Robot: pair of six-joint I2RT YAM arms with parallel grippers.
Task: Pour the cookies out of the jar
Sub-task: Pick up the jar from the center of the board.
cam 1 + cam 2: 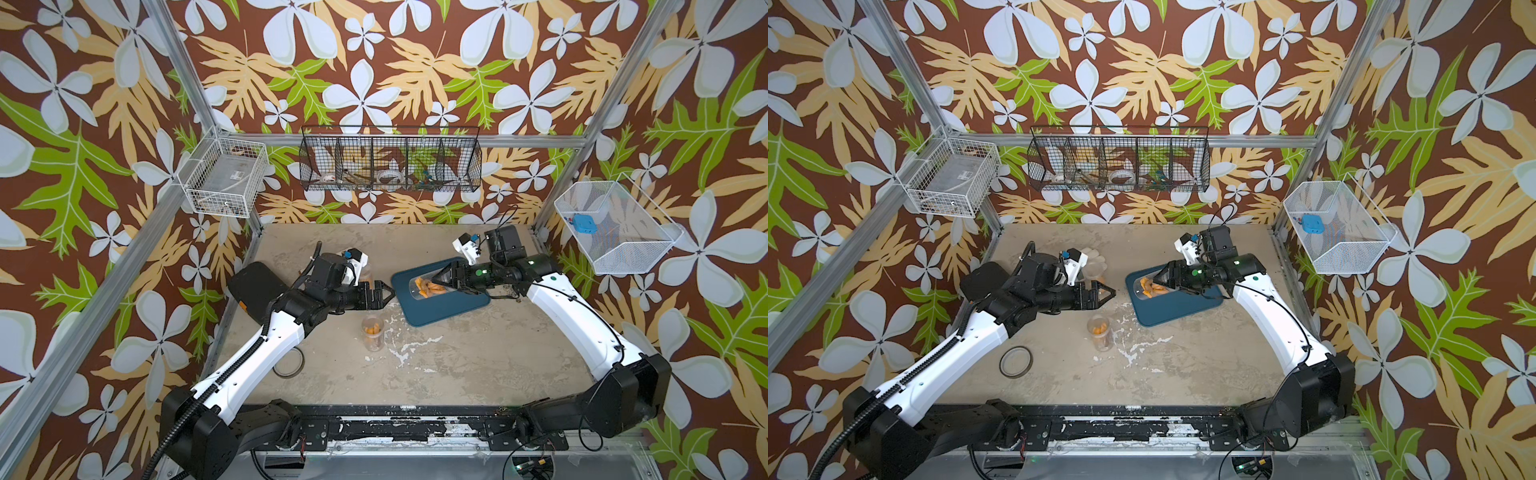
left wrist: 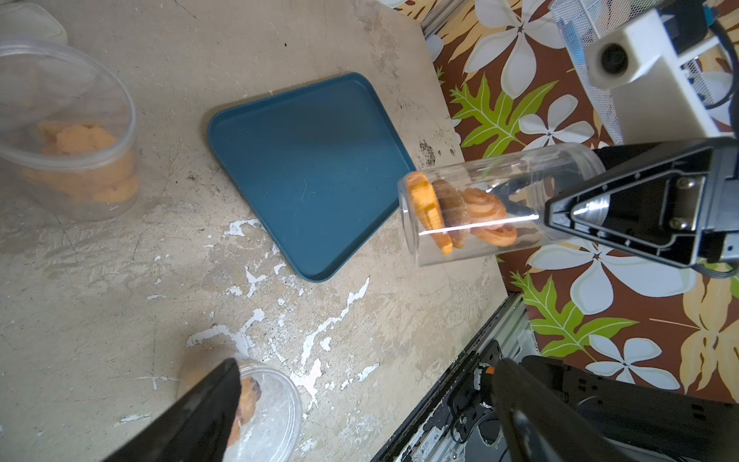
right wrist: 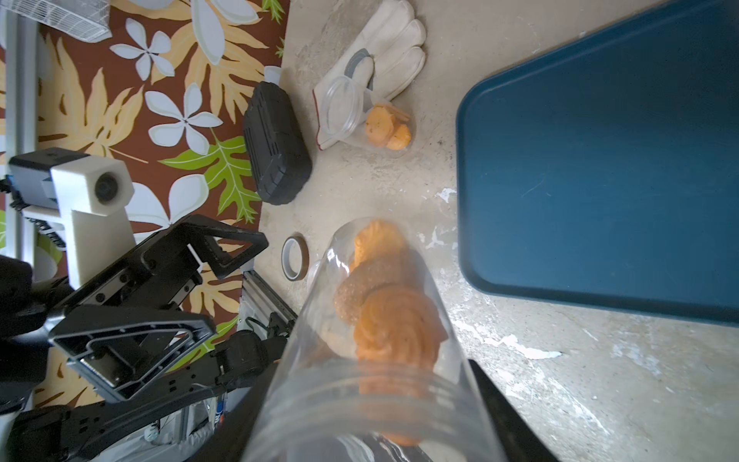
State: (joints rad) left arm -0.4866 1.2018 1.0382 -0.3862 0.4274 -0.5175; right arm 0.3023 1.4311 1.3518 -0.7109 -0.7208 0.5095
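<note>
A clear plastic jar point(image 1: 422, 286) point(image 1: 1147, 286) point(image 2: 480, 208) point(image 3: 372, 320) lies roughly level in the air over the dark blue tray point(image 1: 432, 316) point(image 1: 1167, 311) point(image 2: 312, 160) point(image 3: 600, 160). My right gripper point(image 1: 440, 279) point(image 1: 1163, 279) point(image 3: 372, 400) is shut on the jar's threaded mouth end. Orange and brown cookies point(image 1: 430, 287) point(image 2: 452, 212) point(image 3: 396, 332) rest inside, toward the closed base. No cookies lie on the tray. My left gripper point(image 1: 390, 294) point(image 1: 1112, 293) point(image 2: 368, 364) hovers open and empty just left of the tray.
A second clear jar point(image 1: 372, 332) point(image 1: 1099, 330) holding cookies stands upright in front of the left gripper. A third jar point(image 3: 376, 120) point(image 2: 68, 132) lies by a white glove point(image 3: 384, 48) at the back. A tape roll point(image 1: 1016, 361) and a black case point(image 3: 278, 148) sit at the left.
</note>
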